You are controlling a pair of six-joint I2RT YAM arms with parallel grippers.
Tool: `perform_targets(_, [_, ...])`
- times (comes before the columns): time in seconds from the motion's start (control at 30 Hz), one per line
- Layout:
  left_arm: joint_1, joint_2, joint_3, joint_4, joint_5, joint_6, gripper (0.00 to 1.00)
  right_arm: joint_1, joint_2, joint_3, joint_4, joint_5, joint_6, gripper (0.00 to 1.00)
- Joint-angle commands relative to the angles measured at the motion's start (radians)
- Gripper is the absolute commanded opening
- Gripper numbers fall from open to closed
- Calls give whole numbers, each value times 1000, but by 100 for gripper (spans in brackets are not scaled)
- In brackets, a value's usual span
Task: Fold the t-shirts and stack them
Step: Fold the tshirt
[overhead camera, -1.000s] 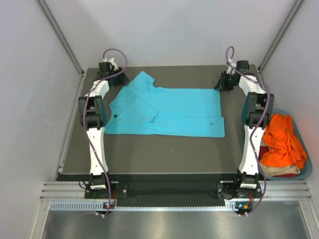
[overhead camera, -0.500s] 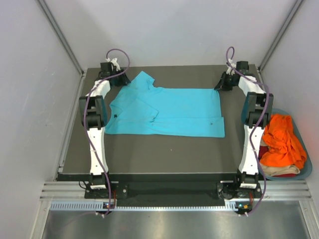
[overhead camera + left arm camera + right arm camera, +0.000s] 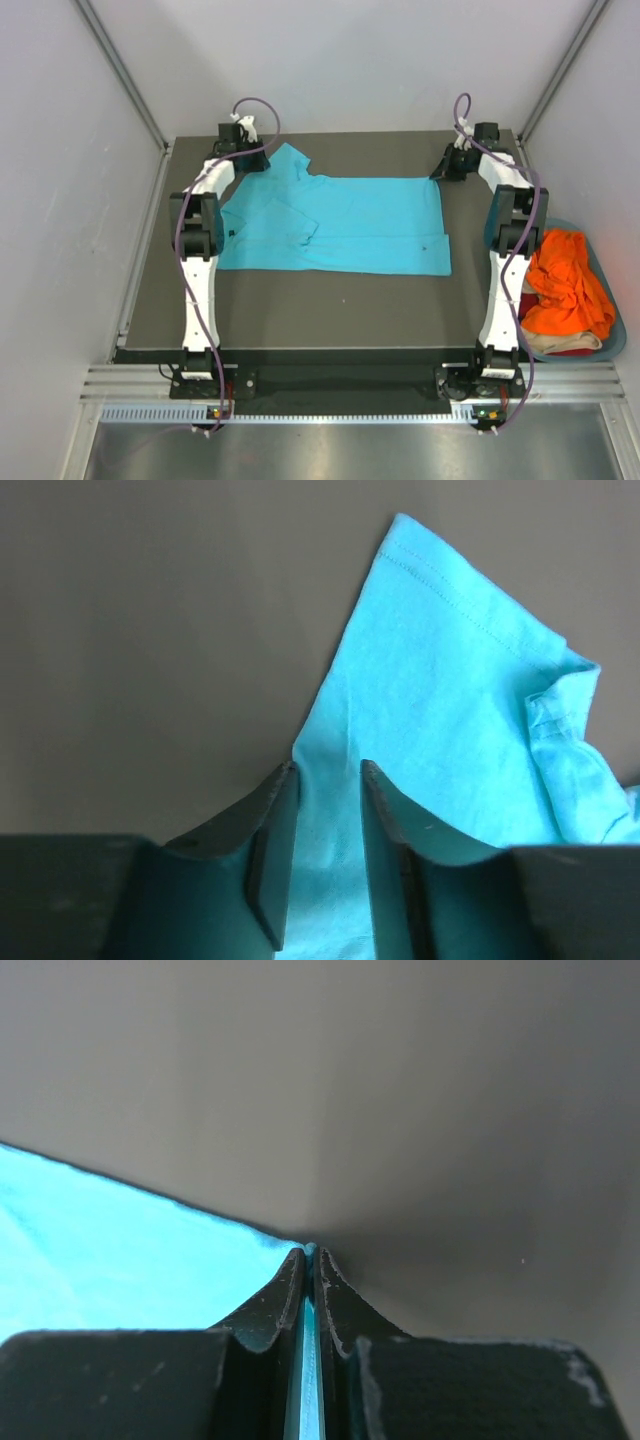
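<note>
A bright turquoise t-shirt (image 3: 350,225) lies on the dark table (image 3: 300,310) with its near side folded over, collar end to the left. My left gripper (image 3: 263,160) is at the shirt's far left shoulder. In the left wrist view its jaws (image 3: 325,770) stand a little apart, with turquoise cloth (image 3: 440,680) between them, not yet pinched. My right gripper (image 3: 441,172) is at the shirt's far right corner. In the right wrist view it (image 3: 311,1252) is shut on a thin edge of the cloth (image 3: 120,1250).
A blue-grey basket (image 3: 612,335) sits off the table's right edge. It holds an orange t-shirt (image 3: 565,285) on top of beige (image 3: 555,343) and red cloth. Grey walls close in the table on three sides.
My left gripper has moved right along the far edge, onto the shirt's shoulder. My right gripper has closed on the far right corner.
</note>
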Motion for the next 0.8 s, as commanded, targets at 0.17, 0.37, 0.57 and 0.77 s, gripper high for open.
perform_targets(0.17, [-18, 4, 82, -64, -121, -8, 0, -9, -30, 0, 111, -12, -12, 0])
perform_targets(0.37, [-20, -71, 61, -28, -115, -46, 0, -9, -147, -172, 310, -24, -68, 0])
perform_targets(0.57, [-20, -188, -84, 41, -133, -33, 0, -12, -254, -347, 522, -17, -59, 0])
perform_targets(0.77, [-18, -260, -151, 50, -130, -19, 0, -12, -279, -423, 591, -77, -46, 0])
